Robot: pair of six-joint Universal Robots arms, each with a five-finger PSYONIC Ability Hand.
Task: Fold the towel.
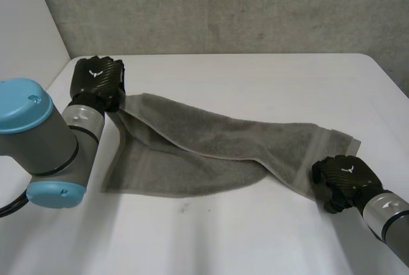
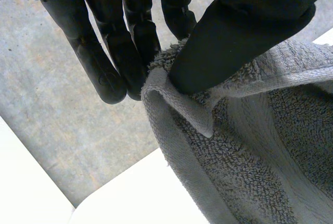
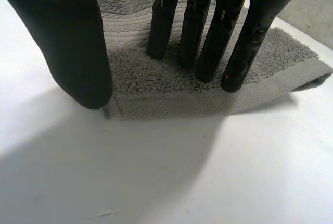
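Grey terry towel (image 1: pixel 223 144) is strung across the white table (image 1: pixel 255 243), running from ten o'clock down to four o'clock, and both hands are on it. Up at ten o'clock the left hand (image 1: pixel 97 78) has one corner: its wrist view shows the thumb (image 2: pixel 234 41) clamped against the fingers (image 2: pixel 130 47) with the hem bunched between them, so that is a firm pinch, and the cloth hangs away from it in a loose fold. From there the towel sags and lies doubled over itself through the middle, a flap spreading flat toward seven o'clock. Down at four o'clock the right hand (image 1: pixel 342 176) sits on the other end. Its fingers (image 3: pixel 208 36) are straight and side by side, tips pressing down into the pile just behind the woven hem, while its thumb (image 3: pixel 73 41) stands apart with its tip at the hem's corner, down by the table. That hand is flat on the cloth, not curled round it. A short stretch of hem sticks out past the hand toward two o'clock.
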